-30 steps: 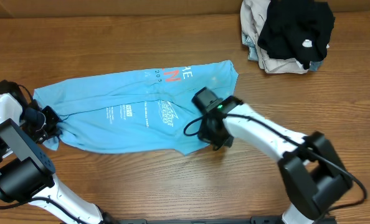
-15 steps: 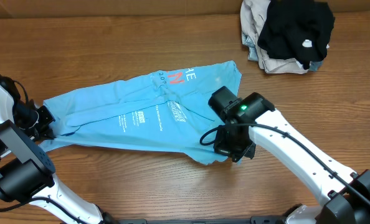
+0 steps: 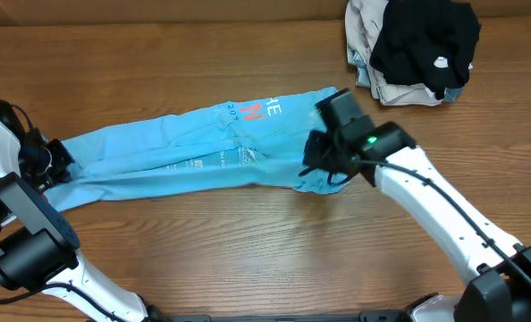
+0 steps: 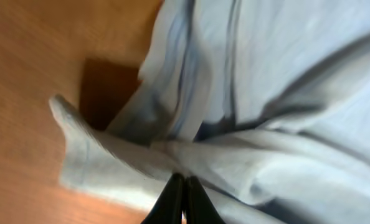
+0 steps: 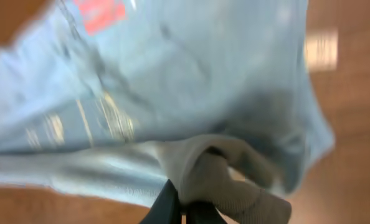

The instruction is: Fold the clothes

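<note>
Since a second ago my right pincer has carried its corner of cloth away from the front edge toward the far side. The light-blue T-shirt has drawn out from a broad sheet into a long narrow band. It runs across the middle of the desk, from near the left edge to just right of centre.

At the left end, my left pincer is clamped on a bunched fold of the shirt. That arm lies low along the left edge, its wrist turned in toward the cloth.

I judge the shirt light, limp and quick to rope up under tension. It is best taken at hem or shoulder corners, both ends together.

At the right end, my right pincer is pinched tight on a thin edge of the shirt. That arm reaches diagonally from the front right corner, forearm stretched, wrist bent down.

A black garment on beige garments sits well apart at the far right corner.
</note>
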Motion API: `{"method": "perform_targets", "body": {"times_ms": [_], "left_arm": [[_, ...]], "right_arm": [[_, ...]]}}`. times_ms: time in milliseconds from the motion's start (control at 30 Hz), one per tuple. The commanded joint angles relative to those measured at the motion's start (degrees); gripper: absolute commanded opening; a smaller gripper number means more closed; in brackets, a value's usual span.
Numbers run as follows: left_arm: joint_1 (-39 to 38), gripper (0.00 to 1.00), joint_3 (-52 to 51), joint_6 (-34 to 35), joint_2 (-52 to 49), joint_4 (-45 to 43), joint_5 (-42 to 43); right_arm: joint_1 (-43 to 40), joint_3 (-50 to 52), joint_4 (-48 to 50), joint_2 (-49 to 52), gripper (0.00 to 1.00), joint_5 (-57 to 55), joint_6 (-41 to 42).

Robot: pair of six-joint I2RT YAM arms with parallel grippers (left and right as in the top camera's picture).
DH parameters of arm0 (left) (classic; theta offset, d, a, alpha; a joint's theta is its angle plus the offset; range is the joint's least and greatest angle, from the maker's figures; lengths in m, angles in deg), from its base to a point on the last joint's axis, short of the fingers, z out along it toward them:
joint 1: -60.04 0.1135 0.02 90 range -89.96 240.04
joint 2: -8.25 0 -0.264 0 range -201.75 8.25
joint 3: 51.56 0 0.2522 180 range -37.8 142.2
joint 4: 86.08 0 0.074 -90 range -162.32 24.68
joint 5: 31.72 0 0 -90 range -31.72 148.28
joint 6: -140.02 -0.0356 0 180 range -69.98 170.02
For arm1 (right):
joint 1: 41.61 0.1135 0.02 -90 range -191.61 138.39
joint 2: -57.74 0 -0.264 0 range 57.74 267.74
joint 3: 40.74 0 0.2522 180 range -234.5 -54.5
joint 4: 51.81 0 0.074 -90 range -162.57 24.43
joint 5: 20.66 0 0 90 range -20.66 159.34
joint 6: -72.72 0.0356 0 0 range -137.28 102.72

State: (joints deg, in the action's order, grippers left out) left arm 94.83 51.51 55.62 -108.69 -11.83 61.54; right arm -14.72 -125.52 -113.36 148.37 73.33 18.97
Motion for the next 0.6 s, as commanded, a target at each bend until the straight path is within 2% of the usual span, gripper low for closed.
{"method": "perform_targets", "body": {"times_ms": [0, 200, 267, 300, 400, 433, 567], "left_arm": [[-1.49, 0.04, 1.22, 1.29, -0.15, -3.30, 1.33], [-4.79, 0.06, 1.22, 1.75, -0.15, -9.03, 1.81], [-5.79, 0.21, 1.22, 1.73, -0.15, -10.54, 2.16], [-6.32, 0.37, 1.22, 1.73, -0.15, -11.32, 2.16], [-7.48, 0.92, 1.22, 1.68, -0.15, -12.83, 2.08], [-7.48, 1.00, 1.27, 1.70, -0.15, -12.87, 2.12], [-6.34, 1.00, 1.62, 1.68, -0.15, -10.84, 2.32]], "right_arm": [[-2.49, -0.63, 4.37, 1.20, 0.04, -1.36, -5.27], [-3.04, -0.63, 12.87, 6.62, 0.06, -1.31, -7.19], [-3.04, -0.63, 14.51, 8.33, 0.16, -1.33, -7.17], [-3.04, -0.63, 15.34, 9.31, 0.25, -1.36, -7.17], [-3.04, -0.63, 16.72, 10.88, 0.91, -1.36, -7.19], [-3.13, -0.63, 16.70, 10.97, 1.00, -1.33, -7.19], [-3.30, -0.98, 13.99, 9.64, 1.00, -1.11, -7.23]]}}
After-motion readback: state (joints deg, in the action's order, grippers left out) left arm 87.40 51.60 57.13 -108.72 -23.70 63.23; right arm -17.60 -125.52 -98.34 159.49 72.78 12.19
